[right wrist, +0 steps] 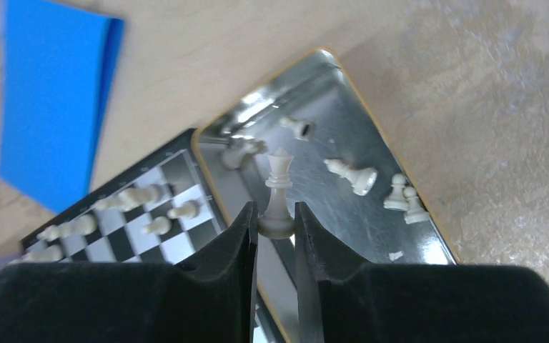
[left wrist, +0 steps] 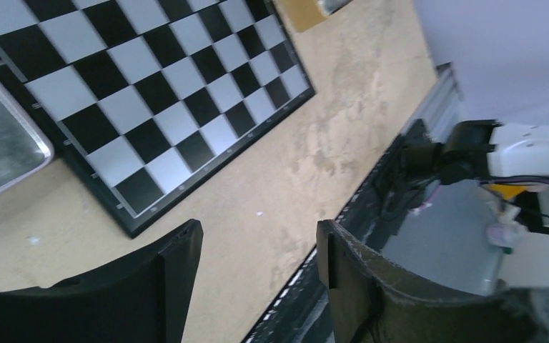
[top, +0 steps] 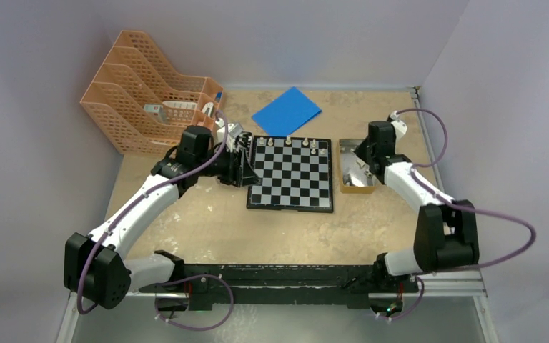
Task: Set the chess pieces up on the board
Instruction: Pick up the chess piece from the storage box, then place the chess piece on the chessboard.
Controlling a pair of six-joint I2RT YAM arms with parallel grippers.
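Note:
The black-and-white board (top: 291,174) lies mid-table, with a few cream chess pieces (top: 288,141) along its far row. To its right is a shiny tin (top: 346,187) holding more cream pieces (right wrist: 354,175). Well above the tin floor, my right gripper (right wrist: 276,214) is shut on the base of a tall cream piece (right wrist: 279,179), which stands upright. At the board's left edge my left gripper (top: 245,161) hovers. In the left wrist view it (left wrist: 261,250) is open over bare table with nothing between its fingers, and the board (left wrist: 150,93) is beyond it. Some black pieces show left of the board.
A blue sheet (top: 287,111) lies behind the board. An orange file rack (top: 150,100) stands at the back left. A shiny metal tray (left wrist: 0,143) sits against the board's edge in the left wrist view. Walls close in the far side and both flanks.

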